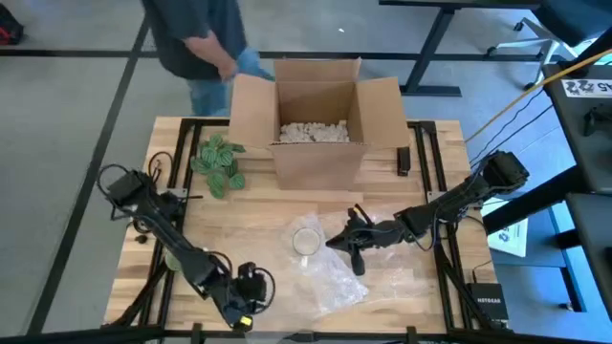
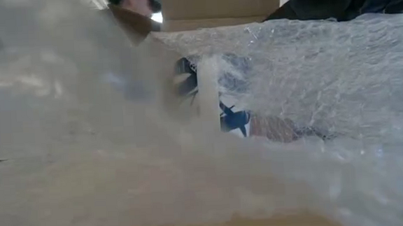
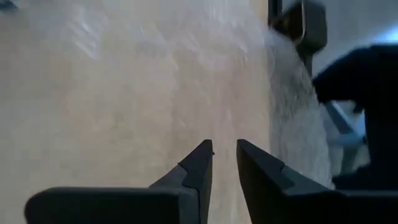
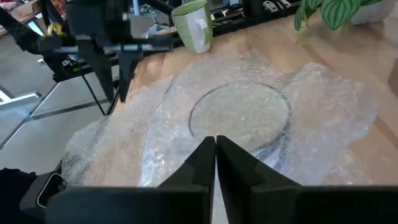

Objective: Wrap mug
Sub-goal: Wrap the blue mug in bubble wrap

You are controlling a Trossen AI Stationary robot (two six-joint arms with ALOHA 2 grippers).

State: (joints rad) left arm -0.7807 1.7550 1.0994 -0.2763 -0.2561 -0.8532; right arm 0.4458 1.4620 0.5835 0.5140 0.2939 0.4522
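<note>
The mug (image 1: 306,241) sits near the middle of the desk (image 1: 249,215), resting on the upper end of a crumpled sheet of bubble wrap (image 1: 330,277) that trails off toward the front edge; from the right wrist view its round rim (image 4: 239,118) shows through a layer of the plastic, so the wrap looks draped loosely over or against it rather than closed around it. I'd say the wrapping is only at its beginning: the sheet lies mostly spread out, no side looks folded tight round the mug, and nothing has gone into the box. The right gripper (image 1: 356,250) hangs just beside the mug, over the wrap, its two fingers pressed together with nothing I can make out between them. The left gripper (image 1: 241,304) waits well apart, near the front edge of the desk, fingers a little apart and holding nothing. Behind the mug stands an open cardboard box (image 1: 320,115) with pale packing fill in its bottom, a small leafy plant (image 1: 220,162) beside it, and a person (image 1: 196,38) standing beyond the desk. A green cup (image 4: 193,25) shows in the right wrist view, off past the wrap. Still left, as I judge it: gather the sheet up, fold it round the mug and close it
</note>
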